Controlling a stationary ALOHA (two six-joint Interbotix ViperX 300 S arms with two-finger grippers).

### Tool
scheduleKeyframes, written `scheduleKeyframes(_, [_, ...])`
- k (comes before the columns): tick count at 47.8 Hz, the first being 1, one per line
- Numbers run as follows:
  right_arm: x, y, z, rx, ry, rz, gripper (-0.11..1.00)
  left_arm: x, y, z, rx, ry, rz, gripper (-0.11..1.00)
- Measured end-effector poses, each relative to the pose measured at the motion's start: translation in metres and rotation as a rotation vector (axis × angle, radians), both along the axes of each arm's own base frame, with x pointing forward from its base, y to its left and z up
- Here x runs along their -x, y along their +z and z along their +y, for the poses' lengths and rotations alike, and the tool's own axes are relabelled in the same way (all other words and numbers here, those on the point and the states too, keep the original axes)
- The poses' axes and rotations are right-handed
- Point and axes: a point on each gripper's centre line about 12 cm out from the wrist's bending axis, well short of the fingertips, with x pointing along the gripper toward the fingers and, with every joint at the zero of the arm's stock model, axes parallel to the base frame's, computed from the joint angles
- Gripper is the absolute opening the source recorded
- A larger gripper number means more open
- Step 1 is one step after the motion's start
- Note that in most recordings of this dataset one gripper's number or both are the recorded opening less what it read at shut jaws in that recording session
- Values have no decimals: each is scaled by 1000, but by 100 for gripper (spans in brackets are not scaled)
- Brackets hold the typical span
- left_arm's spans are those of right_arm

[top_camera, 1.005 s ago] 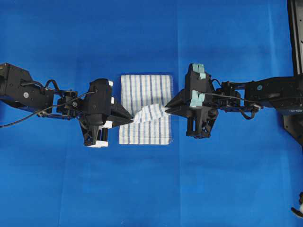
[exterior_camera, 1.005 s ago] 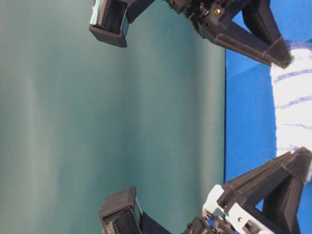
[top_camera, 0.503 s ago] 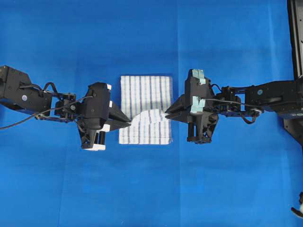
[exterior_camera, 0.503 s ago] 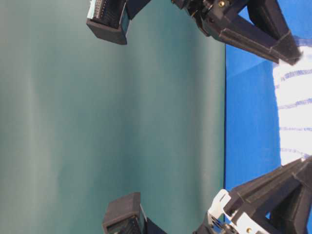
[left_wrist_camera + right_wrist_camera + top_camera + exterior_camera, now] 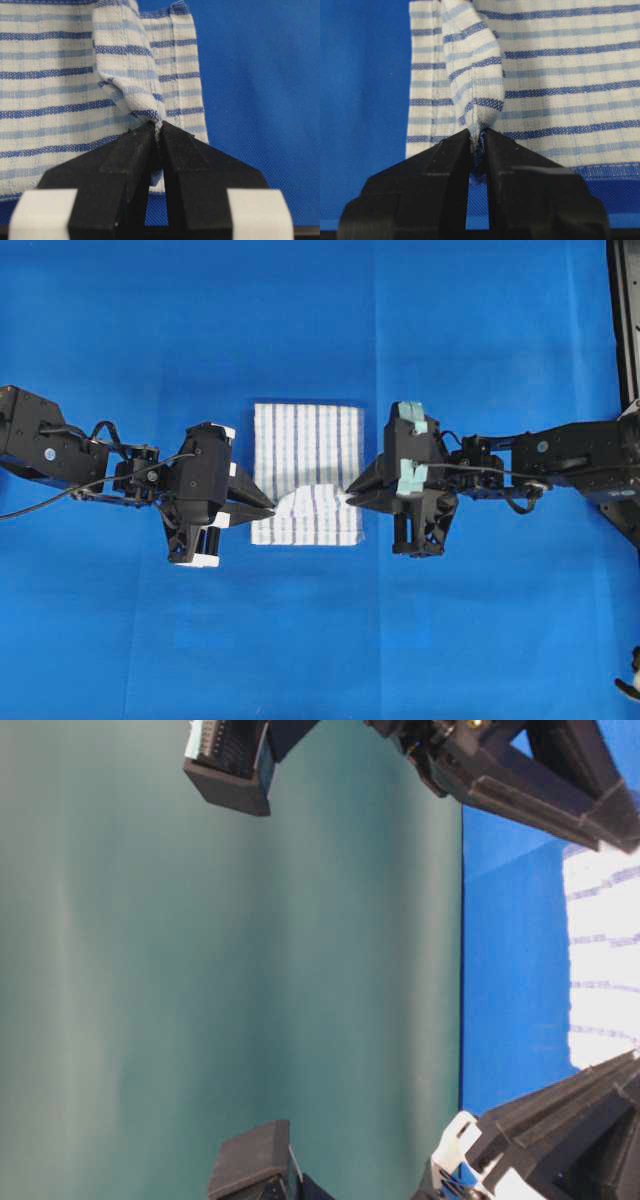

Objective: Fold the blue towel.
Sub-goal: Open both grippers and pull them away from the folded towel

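Both grippers pinch opposite sides of the blue-striped white towel (image 5: 306, 472) above the blue table covering (image 5: 300, 640).

The table covering fills the overhead view, and the towel lies at its centre between the two arms, its far part flat and its near part folded up into a raised band. The left arm (image 5: 60, 445) reaches in from the left side and the right arm (image 5: 570, 452) from the right. The left gripper (image 5: 159, 131) is clamped on a bunched bit of the towel's edge, its jaws nearly together with only cloth between them; the right gripper (image 5: 479, 137) is likewise closed on a fold of the opposite edge. The table-level view is turned sideways and shows dark finger shapes against a green backdrop (image 5: 230, 970), with only part of the towel and blue covering at the right, so how high the cloth is lifted is hard to say.
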Motion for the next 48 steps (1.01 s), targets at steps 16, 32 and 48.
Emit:
scheduleKeyframes(16, [0, -1, 2, -4, 4, 17, 69, 0, 0, -2, 1, -5, 0, 14])
scheduleKeyframes(32, [-1, 3, 3, 7, 20, 5, 89, 2, 15, -3, 2, -12, -23, 92])
scheduleKeyframes(48, [9, 54, 0, 51, 76, -84, 89, 17, 63, -2, -3, -28, -38, 84])
